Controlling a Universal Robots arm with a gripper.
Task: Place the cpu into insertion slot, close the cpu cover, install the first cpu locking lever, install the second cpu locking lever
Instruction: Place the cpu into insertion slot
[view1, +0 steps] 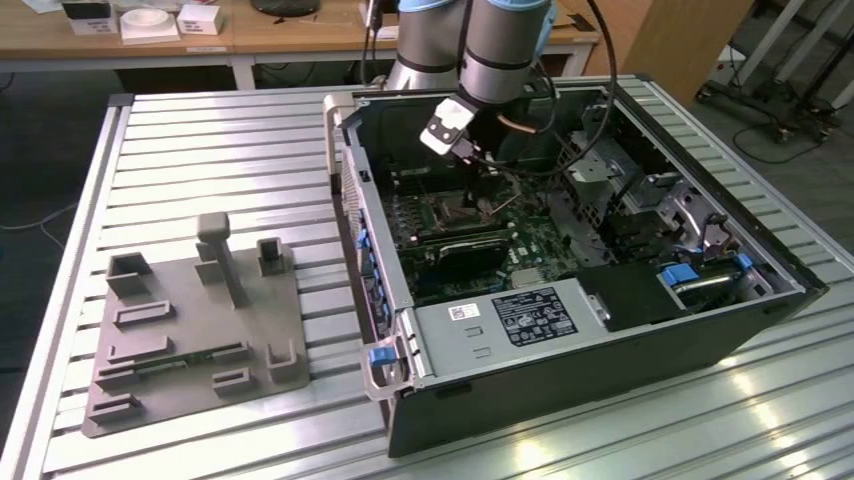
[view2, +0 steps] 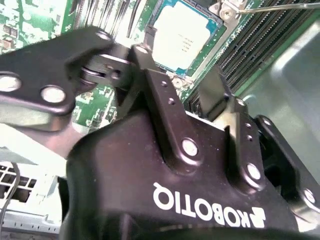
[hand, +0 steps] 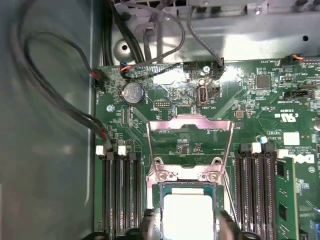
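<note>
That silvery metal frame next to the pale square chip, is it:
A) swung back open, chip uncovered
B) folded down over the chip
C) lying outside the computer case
A: in the first wrist view the metal frame stands swung back from its hinge, and the chip lies uncovered.

Gripper pointing almost straight down, claw (hand: 187, 227) jaws apart.

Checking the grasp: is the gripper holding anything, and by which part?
Nothing, apparently: the open gripper hovers over the pale silvery-beige square cpu, seated in its silver-rimmed socket.
</note>
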